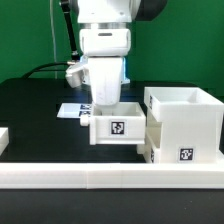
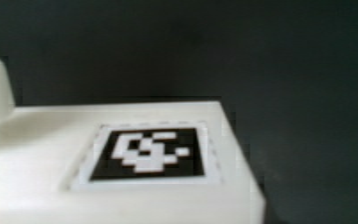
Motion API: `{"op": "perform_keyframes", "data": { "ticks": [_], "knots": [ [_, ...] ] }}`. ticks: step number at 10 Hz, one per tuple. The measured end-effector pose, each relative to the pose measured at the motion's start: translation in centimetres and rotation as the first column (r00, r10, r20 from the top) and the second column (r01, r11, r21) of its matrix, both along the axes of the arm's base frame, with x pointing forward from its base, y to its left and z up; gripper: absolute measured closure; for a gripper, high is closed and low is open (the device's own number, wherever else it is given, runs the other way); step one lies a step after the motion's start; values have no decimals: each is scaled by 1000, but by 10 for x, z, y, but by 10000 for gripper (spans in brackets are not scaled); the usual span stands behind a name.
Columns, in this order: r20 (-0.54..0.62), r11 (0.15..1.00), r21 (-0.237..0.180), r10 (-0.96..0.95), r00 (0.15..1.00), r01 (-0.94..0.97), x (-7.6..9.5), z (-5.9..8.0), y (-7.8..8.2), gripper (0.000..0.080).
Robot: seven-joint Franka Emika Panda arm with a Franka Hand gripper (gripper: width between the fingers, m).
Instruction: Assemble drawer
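Long white rail (image 1: 110,178) nearest camera, along table front. Behind it: small tray (image 1: 118,124), tagged face toward you, beside large casing (image 1: 186,122) on exterior view's right. Gripper (image 1: 104,96) sits directly above tray, reaching down at its rim, most likely gripping it; you cannot tell finger spacing. Marker board (image 1: 72,110) behind. Wrist view alone shows tray's tag (image 2: 149,152) close up; casing absent there.

Smooth white plastic forms the tray (image 1: 118,120) and casing (image 1: 185,122), faintly glossy; the black surface (image 1: 40,110) looks matt.
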State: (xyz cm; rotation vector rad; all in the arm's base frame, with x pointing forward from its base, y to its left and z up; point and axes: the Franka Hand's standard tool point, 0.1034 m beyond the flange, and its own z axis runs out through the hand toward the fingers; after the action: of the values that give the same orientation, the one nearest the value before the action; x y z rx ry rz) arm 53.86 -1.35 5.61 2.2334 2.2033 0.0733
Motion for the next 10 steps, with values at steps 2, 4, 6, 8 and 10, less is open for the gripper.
{"op": "perform_keyframes", "data": {
  "ticks": [2, 4, 6, 8, 10],
  "knots": [
    [-5, 1000, -3, 12, 1000, -12, 5, 1, 5, 758],
    [-8, 1000, -3, 9, 1000, -9, 3, -1, 4, 758],
    [-10, 1000, -2, 9, 1000, -9, 3, -2, 4, 758],
    [-29, 1000, -5, 14, 999, -14, 2, -1, 8, 758],
    [-27, 1000, -4, 14, 1000, -15, 2, -2, 9, 758]
  ]
}}
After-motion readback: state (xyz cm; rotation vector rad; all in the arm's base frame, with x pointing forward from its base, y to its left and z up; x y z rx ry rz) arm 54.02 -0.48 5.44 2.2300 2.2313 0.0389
